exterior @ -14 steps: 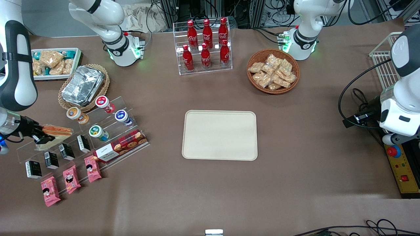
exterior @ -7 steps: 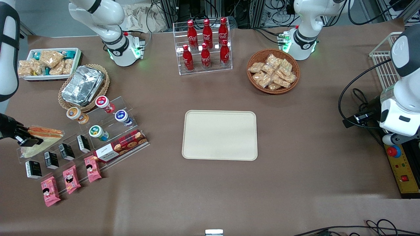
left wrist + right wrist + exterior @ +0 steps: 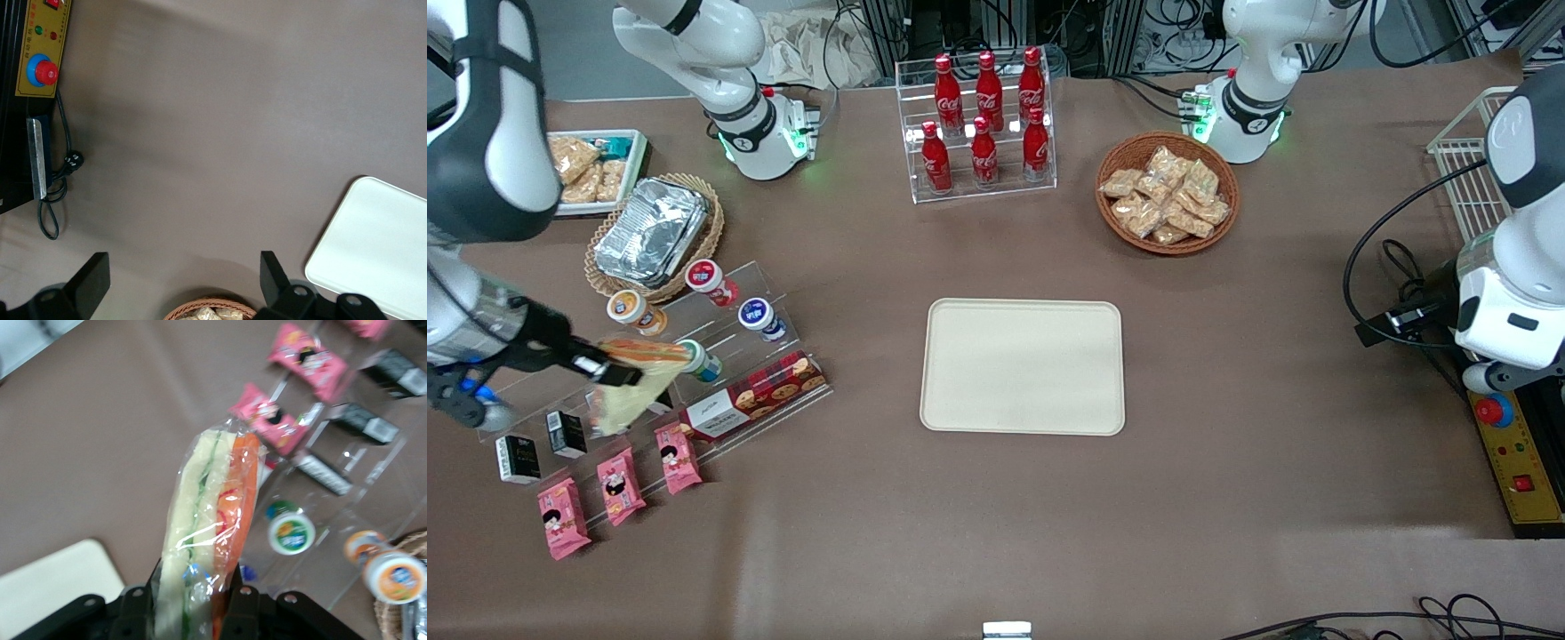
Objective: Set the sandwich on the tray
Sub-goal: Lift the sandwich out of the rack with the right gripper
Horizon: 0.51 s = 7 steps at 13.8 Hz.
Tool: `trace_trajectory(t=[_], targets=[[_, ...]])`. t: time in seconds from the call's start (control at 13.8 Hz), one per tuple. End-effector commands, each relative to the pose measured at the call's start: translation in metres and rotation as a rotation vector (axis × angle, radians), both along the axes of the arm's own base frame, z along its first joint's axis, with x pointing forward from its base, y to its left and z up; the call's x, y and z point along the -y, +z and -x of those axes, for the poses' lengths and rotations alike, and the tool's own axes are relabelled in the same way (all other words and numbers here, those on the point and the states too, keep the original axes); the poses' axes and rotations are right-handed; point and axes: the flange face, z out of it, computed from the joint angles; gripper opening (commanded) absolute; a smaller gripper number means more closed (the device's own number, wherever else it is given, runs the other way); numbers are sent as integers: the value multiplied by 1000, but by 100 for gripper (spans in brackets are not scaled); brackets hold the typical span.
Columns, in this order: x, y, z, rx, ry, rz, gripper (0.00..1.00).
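My right gripper [image 3: 609,372] [image 3: 193,597] is shut on the sandwich [image 3: 636,382] [image 3: 210,520], a plastic-wrapped wedge of pale bread with orange and green filling. It holds the sandwich in the air above the clear snack stand [image 3: 649,356] at the working arm's end of the table. The cream-beige tray [image 3: 1023,366] [image 3: 47,587] [image 3: 373,247] lies flat in the middle of the table with nothing on it, well toward the parked arm from the gripper.
On the stand sit yogurt cups [image 3: 758,317], black boxes [image 3: 519,458], a cookie box [image 3: 756,396] and pink packets [image 3: 618,484]. A foil container in a basket [image 3: 654,233] and a white snack tray [image 3: 596,169] lie farther back. A cola bottle rack [image 3: 983,124] and snack basket [image 3: 1167,193] stand farther from the camera than the tray.
The gripper first drew away toward the table's end with the sandwich, then swung back toward the tray and now holds it over the stand's middle.
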Motion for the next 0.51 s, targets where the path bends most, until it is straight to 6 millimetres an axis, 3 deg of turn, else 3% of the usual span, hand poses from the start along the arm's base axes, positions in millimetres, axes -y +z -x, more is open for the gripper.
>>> trace_trajectory(t=[0.0, 0.29, 0.43], targets=[[-50, 10, 4, 17, 167, -37, 38], [-105, -17, -9, 106, 627, -49, 38], [-131, -44, -11, 102, 836, -53, 38]])
